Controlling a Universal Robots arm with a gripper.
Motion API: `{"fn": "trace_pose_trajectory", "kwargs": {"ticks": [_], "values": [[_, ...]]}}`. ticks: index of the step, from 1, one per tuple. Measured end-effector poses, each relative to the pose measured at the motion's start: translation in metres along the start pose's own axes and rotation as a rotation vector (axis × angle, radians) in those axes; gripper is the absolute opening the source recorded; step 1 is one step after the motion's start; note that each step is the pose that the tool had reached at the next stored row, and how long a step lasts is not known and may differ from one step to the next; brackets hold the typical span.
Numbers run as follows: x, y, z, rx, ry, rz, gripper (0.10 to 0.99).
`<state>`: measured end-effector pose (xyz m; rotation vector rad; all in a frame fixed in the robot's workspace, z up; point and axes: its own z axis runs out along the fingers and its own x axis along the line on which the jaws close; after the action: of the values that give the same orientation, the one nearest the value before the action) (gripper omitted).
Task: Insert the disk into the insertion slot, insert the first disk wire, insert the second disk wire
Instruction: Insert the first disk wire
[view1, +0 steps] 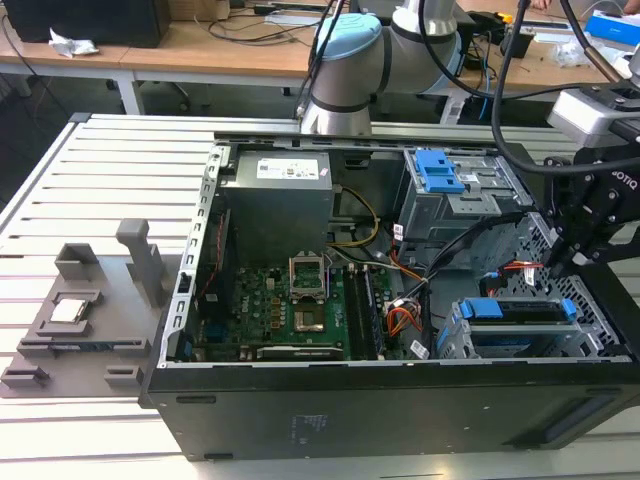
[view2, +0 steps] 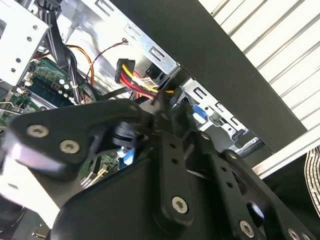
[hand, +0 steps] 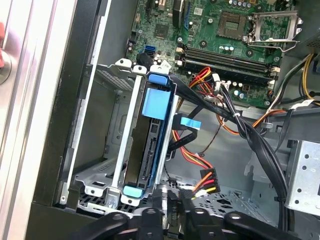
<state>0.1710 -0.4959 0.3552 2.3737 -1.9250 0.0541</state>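
Disk (hand: 150, 142) seated in slot (hand: 129, 130); my gripper (hand: 172, 206) at disk's connector end, where wires plug in; it is narrowly open.

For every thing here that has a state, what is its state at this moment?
disk: sits inside the insertion slot, with no wire plugged into it.
insertion slot: occupied by the disk.
power plug: loose, beside the disk.
blue data plug: unplugged, beside the disk.
computer case: side open.
pincer: close to the power plug, at the disk's end.
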Motion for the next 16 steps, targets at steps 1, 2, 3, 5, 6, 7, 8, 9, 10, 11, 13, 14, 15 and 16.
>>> {"fn": "trace_pose_trajectory", "kwargs": {"ticks": [1,2,3,5,6,7,8,9,10,11,13,14,15,16], "values": [[0.0000,0.0000,0.0000,0.000,0.0000,0.000,0.216],[0.0000,0.0000,0.0000,0.000,0.0000,0.000,0.169],[0.0000,0.0000,0.0000,0.000,0.0000,0.000,0.169],[0.0000,0.0000,0.0000,0.000,0.0000,0.000,0.169],[0.0000,0.0000,0.0000,0.000,0.0000,0.000,0.169],[0.0000,0.0000,0.0000,0.000,0.0000,0.000,0.169],[0.0000,0.0002,0.0001,0.000,-0.0001,0.000,0.169],[-0.0005,0.0020,0.0002,0.000,-0.0003,0.000,0.169],[-0.0011,0.0052,0.0002,0.000,0.0000,0.000,0.169],[-0.0024,0.0112,0.0004,0.000,-0.0001,0.000,0.169],[-0.0040,0.0189,0.0005,0.000,0.0000,0.000,0.169],[-0.0045,0.0213,0.0006,0.000,0.0000,0.000,0.169],[-0.0050,0.0240,0.0008,0.000,0.0000,0.000,0.169],[-0.0050,0.0270,0.0010,0.000,0.0000,0.000,0.169]]}}
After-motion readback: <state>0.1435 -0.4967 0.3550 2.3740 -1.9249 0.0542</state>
